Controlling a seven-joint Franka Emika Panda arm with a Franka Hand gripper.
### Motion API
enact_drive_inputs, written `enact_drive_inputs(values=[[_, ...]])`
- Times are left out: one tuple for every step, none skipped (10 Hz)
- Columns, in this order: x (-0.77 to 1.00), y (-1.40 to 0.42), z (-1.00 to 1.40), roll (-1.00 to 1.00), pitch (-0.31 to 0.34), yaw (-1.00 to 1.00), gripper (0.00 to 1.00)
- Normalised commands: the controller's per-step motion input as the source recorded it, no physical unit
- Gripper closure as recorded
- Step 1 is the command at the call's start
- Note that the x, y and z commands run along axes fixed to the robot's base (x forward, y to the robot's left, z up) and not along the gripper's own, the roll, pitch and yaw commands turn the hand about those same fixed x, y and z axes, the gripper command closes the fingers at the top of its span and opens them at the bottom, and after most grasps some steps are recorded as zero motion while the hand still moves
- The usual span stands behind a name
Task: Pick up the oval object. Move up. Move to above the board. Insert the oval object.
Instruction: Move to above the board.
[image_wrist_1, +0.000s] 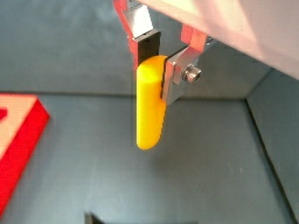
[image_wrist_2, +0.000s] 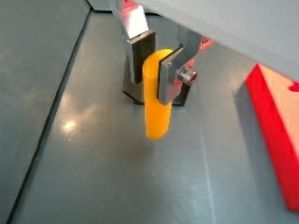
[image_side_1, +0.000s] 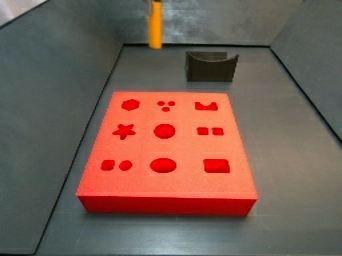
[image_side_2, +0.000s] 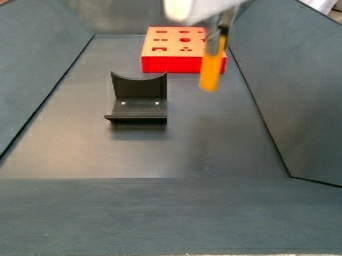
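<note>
Oval peg held aloft

The oval object (image_wrist_1: 149, 105) hangs upright, its top clamped in the tool (image_wrist_1: 159, 61), off the floor (image_side_2: 160, 150) beside the board (image_side_1: 167, 140), near the fixture (image_side_2: 136, 100).

Orange-yellow oval object (image_wrist_1: 149, 103), silver gripper (image_wrist_1: 160, 45), red board (image_side_1: 166, 143)

No readable text or markings anywhere.

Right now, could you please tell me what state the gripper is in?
Gripper: shut on the oval object, held in the air, off the board.
</note>
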Motion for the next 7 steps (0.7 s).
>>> enact_drive_inputs(values=[[-0.32,-0.15,1.0,0.14,0.092,0.06,1.0],[-0.29,-0.14,1.0,0.14,0.068,0.05,1.0],[-0.26,-0.13,1.0,0.12,0.057,0.04,1.0],[-0.23,-0.11,1.0,0.11,0.043,0.03,1.0],[-0.17,-0.09,0.84,0.12,0.03,0.03,1.0],[-0.09,-0.05,0.59,0.12,0.026,0.03,1.0],[-0.06,-0.04,0.47,0.11,0.037,0.02,1.0]])
